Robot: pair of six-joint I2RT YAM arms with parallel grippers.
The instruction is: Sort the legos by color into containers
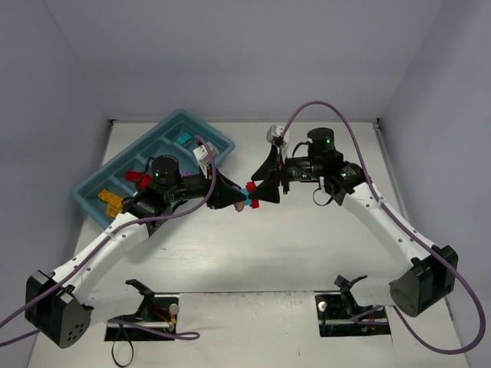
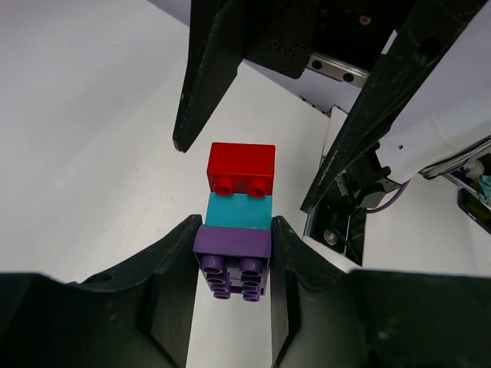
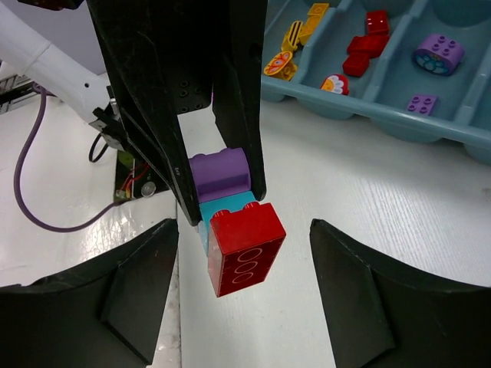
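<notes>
My left gripper [image 1: 236, 198] is shut on a purple brick [image 2: 232, 244], the near end of a small stack with a teal brick [image 2: 239, 211] in the middle and a red brick [image 2: 242, 165] at the far end. My right gripper [image 1: 262, 188] faces it, open. In the right wrist view its fingers stand on either side of the red brick [image 3: 244, 247] without touching it. The teal-blue tray [image 1: 180, 115] lies at the back left. It holds orange-yellow pieces [image 3: 295, 38], red bricks [image 3: 367, 44] and purple bricks [image 3: 439, 54] in separate compartments.
A teal brick [image 1: 184, 140] lies in the tray's far compartment. The left arm [image 1: 165, 184] reaches over the tray's near side. Purple cables loop from both arms. Grey walls close the table at the back and both sides.
</notes>
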